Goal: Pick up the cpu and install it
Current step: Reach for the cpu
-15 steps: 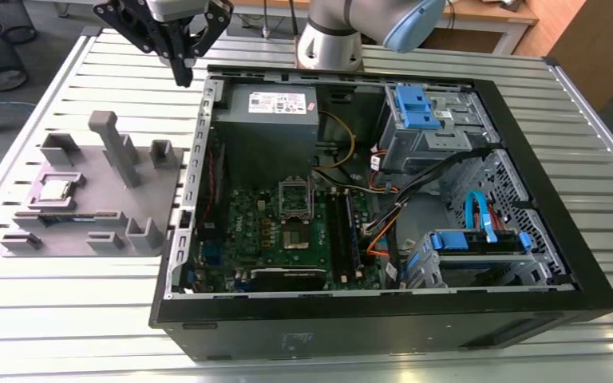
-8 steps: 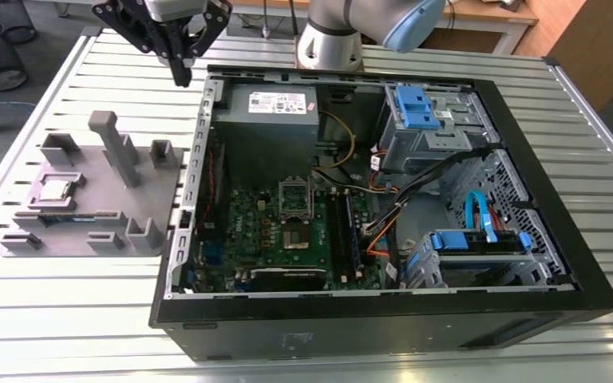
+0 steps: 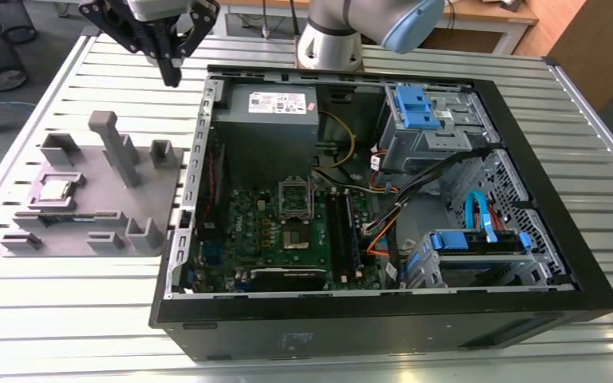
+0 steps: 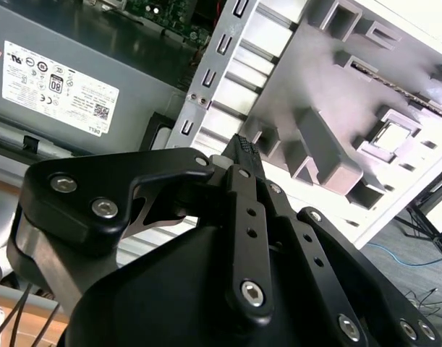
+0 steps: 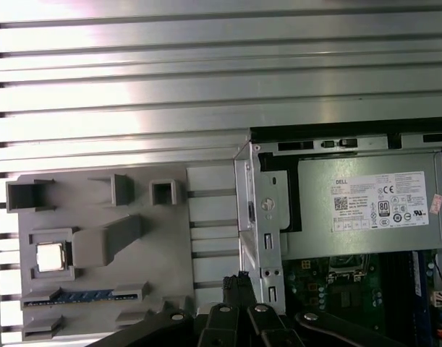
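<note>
Exterior view: gripper poised high, fingertips pressed together on nothing, above open slatted table between computer case rim and grey fixture; cpu seated in a fixture pocket, well apart. Second wrist view: cpu beyond the fingertips, slats between. First wrist view: same gap to the cpu, just beside the case wall.

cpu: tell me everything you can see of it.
The cpu is a small flat square chip with a silvery-grey metal top. It lies flat, seated in a square recess of the grey holder block, on the exterior view's left of the open computer case. Only the holder touches it; the gripper hangs apart, by the case's corner.
</note>
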